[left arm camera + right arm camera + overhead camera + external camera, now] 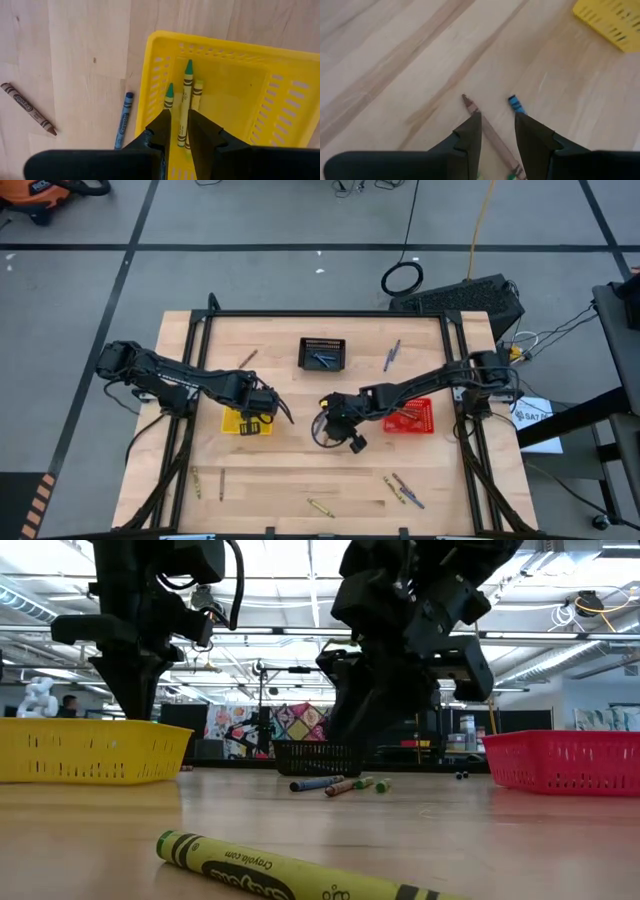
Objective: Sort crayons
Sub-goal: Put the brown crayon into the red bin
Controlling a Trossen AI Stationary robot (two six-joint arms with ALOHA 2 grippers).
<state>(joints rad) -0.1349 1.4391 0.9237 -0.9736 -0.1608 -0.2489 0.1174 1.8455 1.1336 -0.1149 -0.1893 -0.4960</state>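
My left gripper hangs over the yellow basket, left of the table's middle. In the left wrist view its fingers stand slightly parted with nothing held between them, their tips above the inside of the basket. Inside the basket lie three yellow-wrapped crayons, two with green tips, side by side along the floor. On the wood just beside the basket lies a blue crayon, and further out a brown crayon.

Near the far edge sits the black basket with bluish crayons in it; a brownish crayon lies to its left, and a blue-grey pair to its right.

My right gripper is at the table's centre, pointing down. Its fingers are spread, straddling a brown crayon that lies flat on the wood, not yet pinched; a blue one lies just beside it.

The red basket sits right of that gripper, under my right arm.

Along the near edge lie more loose crayons: an olive one and a brown one at the left, one in the middle, and a small cluster towards the right.
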